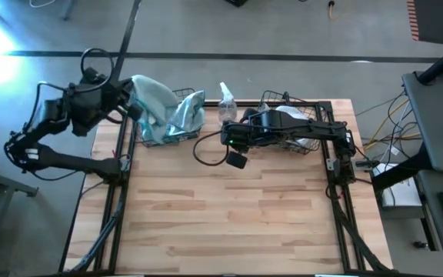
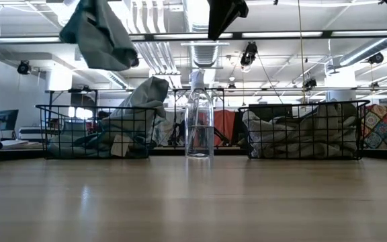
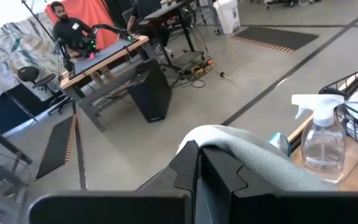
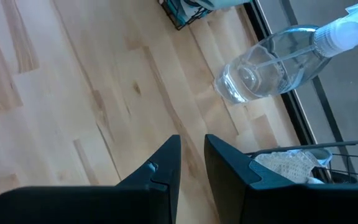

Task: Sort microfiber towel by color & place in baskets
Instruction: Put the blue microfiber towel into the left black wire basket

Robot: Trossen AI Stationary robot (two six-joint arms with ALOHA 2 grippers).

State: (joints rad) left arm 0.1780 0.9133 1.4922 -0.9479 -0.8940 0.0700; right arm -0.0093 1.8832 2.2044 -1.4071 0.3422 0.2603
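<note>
Wood-plank table (image 1: 229,215) sits in an open workshop with concrete floor, where the clenched left gripper (image 1: 133,96) dangles a teal towel (image 2: 99,33) hanging lengthwise downward above the left basket (image 2: 93,131).

Overhead, straight down; low, level across table; wrists, close past own fingers (all four share the spray bottle (image 1: 227,105)).

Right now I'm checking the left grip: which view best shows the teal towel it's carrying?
The low view: the teal towel hangs free above the left basket. High view shows it bunched at the left gripper; left wrist, a fold; right wrist, nothing.
</note>
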